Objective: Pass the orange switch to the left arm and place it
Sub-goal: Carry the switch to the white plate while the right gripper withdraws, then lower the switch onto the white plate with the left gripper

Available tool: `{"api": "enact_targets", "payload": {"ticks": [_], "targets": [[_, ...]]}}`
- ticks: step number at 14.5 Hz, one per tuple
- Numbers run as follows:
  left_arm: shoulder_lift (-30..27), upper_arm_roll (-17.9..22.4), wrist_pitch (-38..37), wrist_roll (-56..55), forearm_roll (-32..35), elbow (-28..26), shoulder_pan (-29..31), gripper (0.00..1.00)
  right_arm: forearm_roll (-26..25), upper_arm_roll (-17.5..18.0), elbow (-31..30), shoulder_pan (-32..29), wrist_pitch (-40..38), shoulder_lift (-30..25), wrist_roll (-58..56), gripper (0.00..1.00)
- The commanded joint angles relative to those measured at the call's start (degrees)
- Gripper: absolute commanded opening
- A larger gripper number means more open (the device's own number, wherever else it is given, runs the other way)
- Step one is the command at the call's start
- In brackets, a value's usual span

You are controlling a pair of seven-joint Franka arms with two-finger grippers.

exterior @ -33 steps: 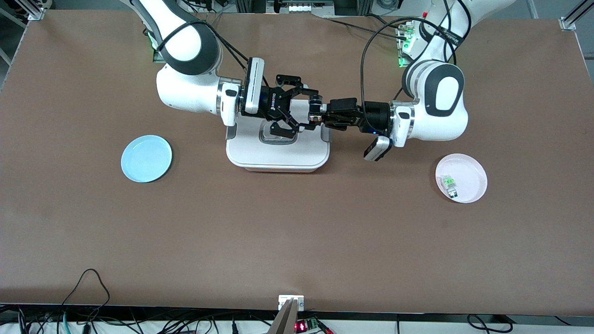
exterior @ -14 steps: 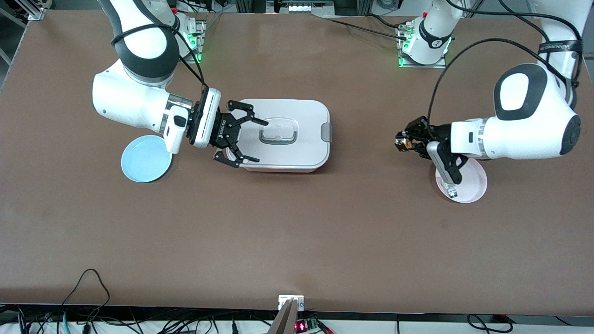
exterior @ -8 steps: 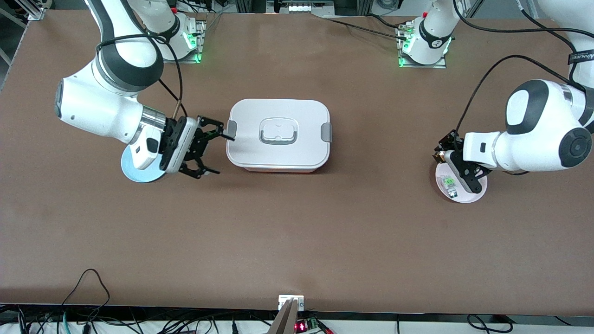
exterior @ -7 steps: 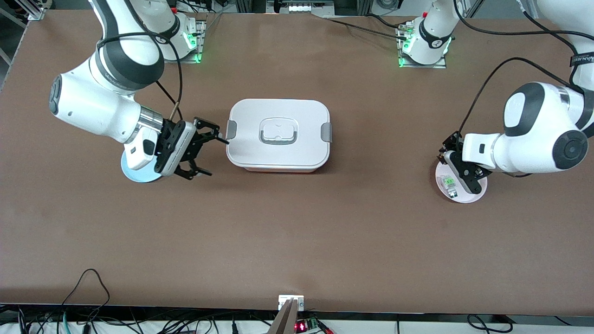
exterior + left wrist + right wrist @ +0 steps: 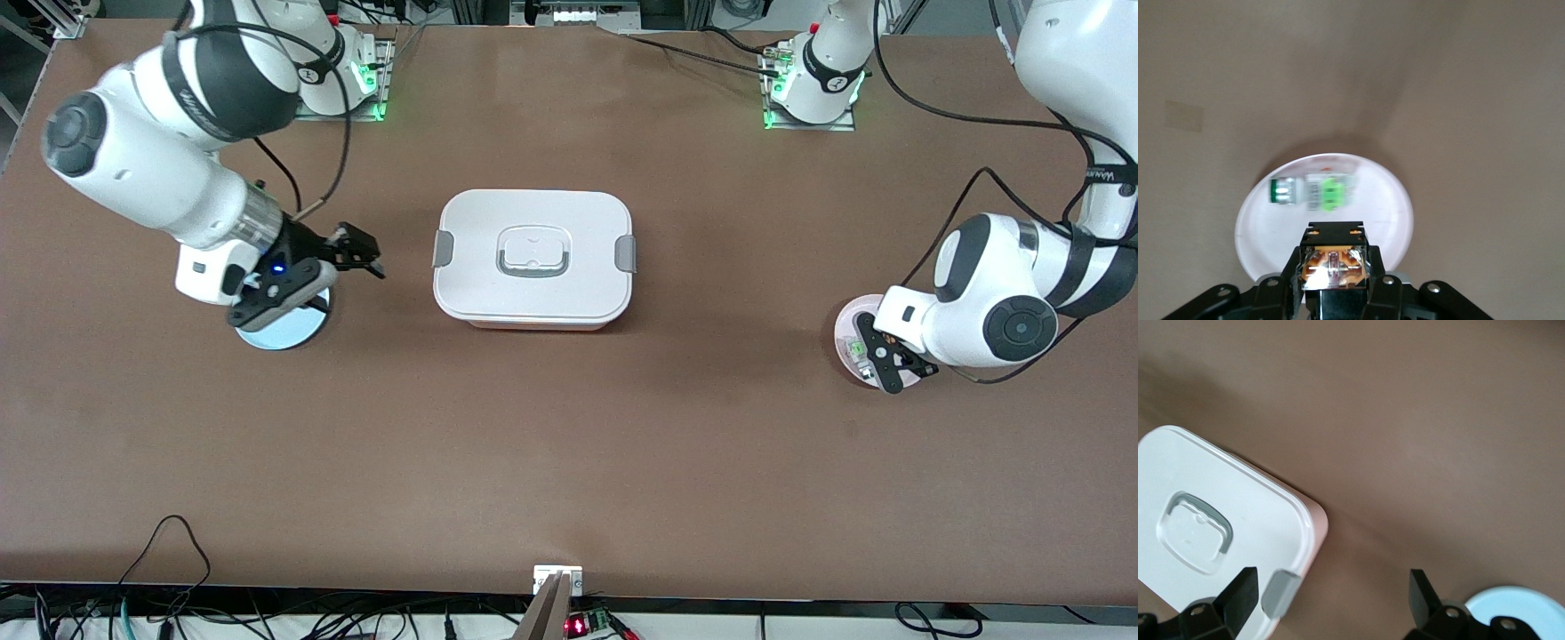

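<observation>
While left gripper (image 5: 1333, 277) clamps switch (image 5: 1333, 265) just above pink plate (image 5: 1391, 200) — right gripper (image 5: 1331, 600) gapes empty over blue plate (image 5: 1521, 603), clear of box (image 5: 532, 258).

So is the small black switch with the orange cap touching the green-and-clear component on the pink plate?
Apart. In the left wrist view the switch, held in the left hand, shows bare plate between it and the component.

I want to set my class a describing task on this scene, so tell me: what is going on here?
The left pincer is shut on the orange switch, held over the pink plate at the left arm's end of the table, where a small green part already lies. The right pincer is open and holds nothing, above the blue plate at the right arm's end. The white box sits closed between the two plates.
</observation>
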Motion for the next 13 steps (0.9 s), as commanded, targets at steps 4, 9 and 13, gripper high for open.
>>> {"api": "enact_targets", "payload": {"ticks": [4,9,13], "targets": [[2.09,-0.59,2.63,5.73,7.41,0.3,3.43,0.0,-8.48,-0.86,8.41,0.41,-15.92,-0.84,23.02,1.0],[5.16,-0.68,5.26,5.82,9.0,-1.1,5.63,0.0,-14.82,-0.15,17.02,0.59,-29.91,-0.66,33.71,1.0],[5.69,-0.68,10.01,5.73,9.0,-5.14,7.03,0.0,-17.37,-5.23,22.14,-0.47,-35.48,-0.22,32.57,1.0]]}}
